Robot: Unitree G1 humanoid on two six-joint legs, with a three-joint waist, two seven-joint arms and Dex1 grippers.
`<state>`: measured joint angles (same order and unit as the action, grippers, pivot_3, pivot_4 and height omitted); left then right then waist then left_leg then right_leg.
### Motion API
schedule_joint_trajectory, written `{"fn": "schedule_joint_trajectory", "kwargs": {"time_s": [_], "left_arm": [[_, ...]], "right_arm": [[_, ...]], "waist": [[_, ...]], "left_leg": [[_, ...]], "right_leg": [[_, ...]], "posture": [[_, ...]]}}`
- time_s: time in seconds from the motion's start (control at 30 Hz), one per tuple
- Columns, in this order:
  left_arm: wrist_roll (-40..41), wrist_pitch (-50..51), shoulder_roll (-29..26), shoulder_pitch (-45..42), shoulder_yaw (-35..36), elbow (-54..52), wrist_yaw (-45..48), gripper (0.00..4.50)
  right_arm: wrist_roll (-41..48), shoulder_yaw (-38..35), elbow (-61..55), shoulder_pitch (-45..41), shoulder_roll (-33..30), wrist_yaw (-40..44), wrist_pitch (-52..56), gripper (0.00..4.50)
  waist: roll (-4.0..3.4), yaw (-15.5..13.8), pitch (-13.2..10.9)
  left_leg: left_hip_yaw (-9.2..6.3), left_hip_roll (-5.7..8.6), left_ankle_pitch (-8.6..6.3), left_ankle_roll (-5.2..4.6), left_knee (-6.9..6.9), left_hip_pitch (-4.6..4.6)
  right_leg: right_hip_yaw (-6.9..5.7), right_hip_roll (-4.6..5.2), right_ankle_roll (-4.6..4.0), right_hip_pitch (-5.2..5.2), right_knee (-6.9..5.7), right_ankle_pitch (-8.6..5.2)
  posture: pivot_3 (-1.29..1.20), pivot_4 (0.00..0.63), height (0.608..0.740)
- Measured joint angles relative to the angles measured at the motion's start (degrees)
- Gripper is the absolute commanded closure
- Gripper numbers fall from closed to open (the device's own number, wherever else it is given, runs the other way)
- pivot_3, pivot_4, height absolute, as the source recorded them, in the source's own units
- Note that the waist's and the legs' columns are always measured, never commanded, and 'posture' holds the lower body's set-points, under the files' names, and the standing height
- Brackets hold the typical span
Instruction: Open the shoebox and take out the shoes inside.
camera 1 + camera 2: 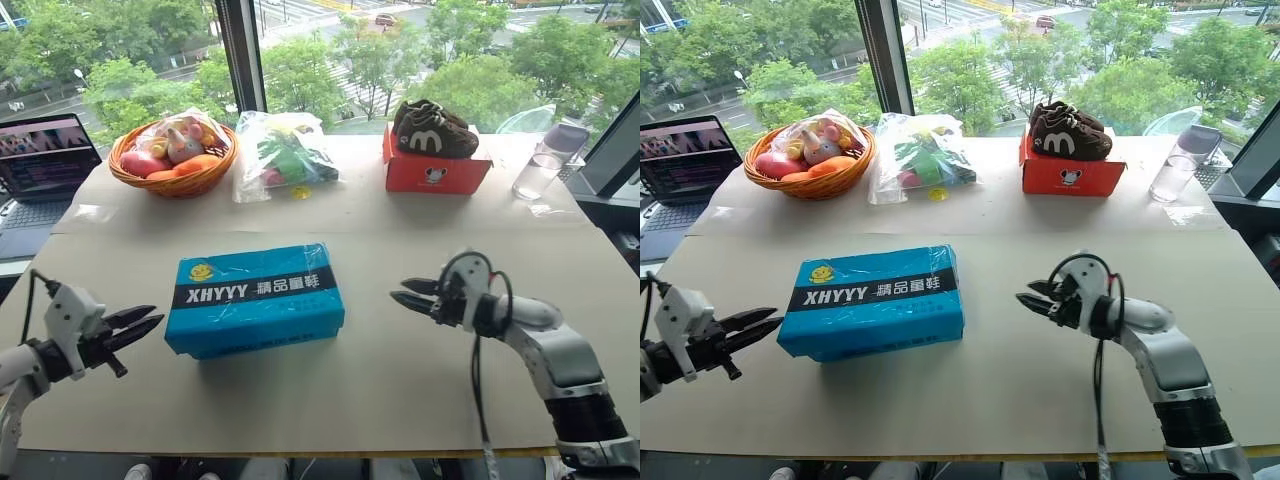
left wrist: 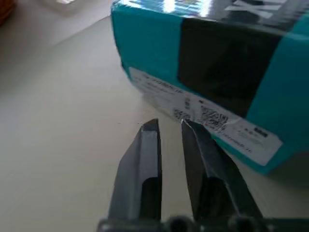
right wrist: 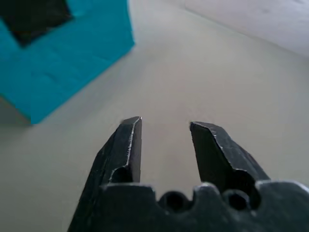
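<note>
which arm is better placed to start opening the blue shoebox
Left, narrowly. The left gripper sits just off the closed shoebox, pointing at its end wall, fingers nearly together. The right gripper, slightly open, is farther from the other end. Neither touches it.

Far edge of a pale paper-covered table (image 1: 400, 400) set against a window. A woven orange basket (image 1: 175, 178) at far left holds wrapped toys and orange, fruit-like pieces under clear plastic. Just beside it lies a clear plastic bag (image 1: 285, 152) of green and mixed-colour items. Further right stands a small red-orange box (image 1: 435, 172) bearing a dark emblem on its front; a pair of dark brown shoes (image 1: 433, 130) with a white "m" mark rests on top. A clear bottle stands near the right edge. An open laptop (image 1: 42, 160), screen lit, sits beyond the table's left side.
</note>
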<state>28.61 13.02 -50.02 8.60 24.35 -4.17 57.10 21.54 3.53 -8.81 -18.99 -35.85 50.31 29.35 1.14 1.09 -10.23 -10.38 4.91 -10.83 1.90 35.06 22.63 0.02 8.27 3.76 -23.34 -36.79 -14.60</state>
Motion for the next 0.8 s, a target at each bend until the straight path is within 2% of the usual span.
{"fn": "schedule_joint_trajectory", "kwargs": {"time_s": [0.07,0.23,0.47,0.67,0.8], "left_arm": [[-0.2,0.6,0.0,-1.3,-0.6,0.5,-0.3,4.50],[-1.2,1.1,1.2,-1.5,-1.1,0.6,-1.6,4.50],[-7.2,1.0,1.0,-4.4,-4.9,6.3,-3.2,4.50],[-13.8,-2.9,1.4,-11.3,-13.5,10.4,-2.3,4.50],[-15.7,-3.2,5.2,-19.7,-20.1,11.7,-0.3,4.50]], "right_arm": [[-0.2,1.4,0.0,-0.7,1.5,-0.3,0.1,4.45],[-3.1,3.8,1.7,-1.3,2.6,-2.3,0.2,4.45],[-7.4,8.2,4.6,-4.4,6.4,-4.3,0.1,4.45],[-7.9,8.3,4.2,-3.5,5.8,-4.4,0.2,4.45],[-7.8,5.1,3.9,-1.3,2.9,-4.8,0.8,4.45]], "waist": [[0.01,-0.1,0.0],[0.02,-0.2,0.0],[0.05,0.0,0.0],[0.09,-0.4,0.0],[0.11,-0.8,0.1]], "left_leg": [[0.00,0.02,0.00,0.00,0.00,0.05],[0.07,0.08,0.00,0.00,0.01,0.23],[0.34,0.01,0.02,0.01,0.02,0.26],[0.43,0.07,0.02,0.01,0.08,0.27],[0.45,0.12,0.04,-0.01,0.21,0.28]], "right_leg": [[0.01,0.01,0.01,-0.05,0.02,0.01],[0.14,0.03,0.00,-0.33,-0.01,0.05],[0.46,-0.09,-0.05,-0.68,-0.29,0.10],[0.54,-0.06,-0.29,-0.68,-0.27,0.35],[0.55,-0.04,-0.22,-0.62,-0.28,0.41]], "posture": [[0.00,0.150,0.740],[0.00,0.150,0.740],[0.00,0.150,0.740],[0.00,0.150,0.740],[0.00,0.150,0.740]]}}
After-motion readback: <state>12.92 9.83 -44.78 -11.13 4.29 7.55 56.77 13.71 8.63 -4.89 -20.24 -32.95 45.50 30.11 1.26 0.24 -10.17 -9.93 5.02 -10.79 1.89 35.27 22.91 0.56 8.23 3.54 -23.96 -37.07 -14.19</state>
